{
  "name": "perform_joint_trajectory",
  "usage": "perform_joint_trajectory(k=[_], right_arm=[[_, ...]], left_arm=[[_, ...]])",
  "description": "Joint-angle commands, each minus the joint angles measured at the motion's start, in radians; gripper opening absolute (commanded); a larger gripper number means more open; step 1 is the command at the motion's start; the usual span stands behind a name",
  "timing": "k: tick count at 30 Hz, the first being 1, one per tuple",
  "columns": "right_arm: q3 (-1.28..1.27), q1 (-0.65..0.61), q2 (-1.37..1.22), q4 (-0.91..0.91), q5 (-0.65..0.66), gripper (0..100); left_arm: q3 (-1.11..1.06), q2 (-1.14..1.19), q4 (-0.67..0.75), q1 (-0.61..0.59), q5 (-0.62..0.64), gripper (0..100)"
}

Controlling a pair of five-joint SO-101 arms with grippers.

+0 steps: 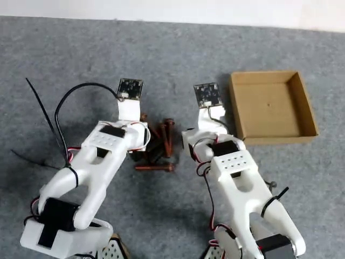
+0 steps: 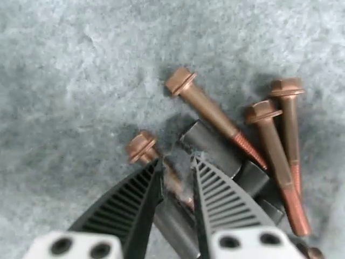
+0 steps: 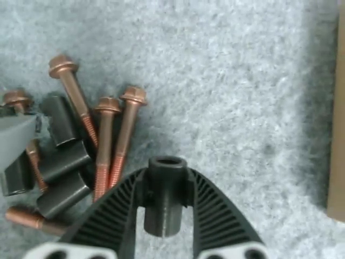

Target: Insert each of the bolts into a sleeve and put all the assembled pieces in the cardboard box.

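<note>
**One claw loaded, nothing joined, box bare**

The right claw is clamped on one dark sleeve, held clear of the worktop with its open bore facing away from the wrist. The left claw is still part open around the shank of a bolt at the edge of the pile, with the bolt's head just past the fingertips. From the wrist view this bolt appears to lie on the worktop rather than being lifted.

Judged from this, the first pairing is set up but not made. The bolt and sleeve are apart, with only the sleeve held, and no bolt in any view sits inside a sleeve.

The other parts lie heaped together. At least three loose bolts fan out beside the one at the left claw, with another lying crosswise at 6 o'clock of the heap in the high view. Several loose sleeves lie among them, touching the shanks.

The box stands at about 3 o'clock from the pile, well apart from it, and only its bare floor shows. The right arm sits between the pile and the box.

So nearly all of the task is left. A bolt has to be gripped and put into the held sleeve, that piece has to go to the box, and every remaining bolt and sleeve needs the same.
</note>
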State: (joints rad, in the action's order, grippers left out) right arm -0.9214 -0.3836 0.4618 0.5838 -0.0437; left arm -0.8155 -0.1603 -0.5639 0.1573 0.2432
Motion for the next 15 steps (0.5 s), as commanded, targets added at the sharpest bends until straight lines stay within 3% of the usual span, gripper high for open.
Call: perform_joint_trajectory(k=[1, 15], right_arm=[[0.008, 0.01, 0.045, -0.021, 0.002, 0.3], [0.007, 0.01, 0.045, -0.019, 0.002, 0.3]], left_arm=[[0.005, -0.002, 0.025, -0.005, 0.02, 9], [0.004, -0.002, -0.006, -0.021, 0.078, 9]])
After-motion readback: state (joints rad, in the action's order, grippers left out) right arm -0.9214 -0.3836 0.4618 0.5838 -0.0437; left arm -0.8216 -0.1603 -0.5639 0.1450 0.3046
